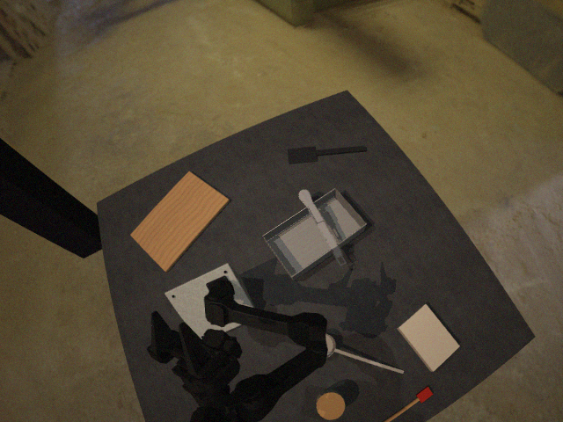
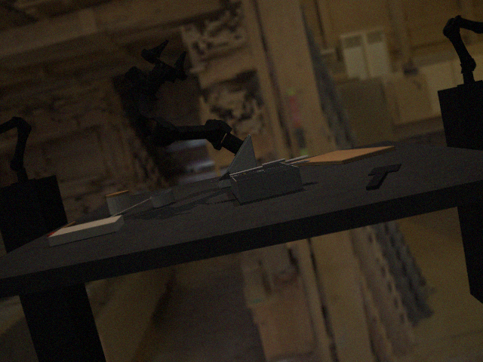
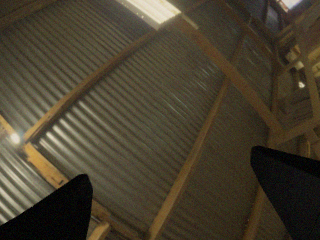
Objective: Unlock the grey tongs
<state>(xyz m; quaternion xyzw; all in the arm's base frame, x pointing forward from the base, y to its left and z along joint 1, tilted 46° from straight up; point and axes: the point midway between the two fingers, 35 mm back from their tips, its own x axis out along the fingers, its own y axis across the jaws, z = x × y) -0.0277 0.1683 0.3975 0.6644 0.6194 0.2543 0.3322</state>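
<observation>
Grey metal tongs (image 1: 324, 227) lie across the rectangular grey roasting tin (image 1: 300, 245) (image 2: 267, 182); beyond its near side, the black gripper (image 1: 169, 333) (image 2: 174, 50) (image 3: 172, 171) gapes, holding nothing.

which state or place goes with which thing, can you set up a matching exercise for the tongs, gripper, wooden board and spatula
1. grey tongs
2. gripper
3. wooden board
4. dark spatula

A. open, raised above the table
B. lying flat on the table, handle and blade both dark
C. resting across the roasting tin
D. light brown, with visible wood grain

Pairs: 1-C, 2-A, 3-D, 4-B
</observation>
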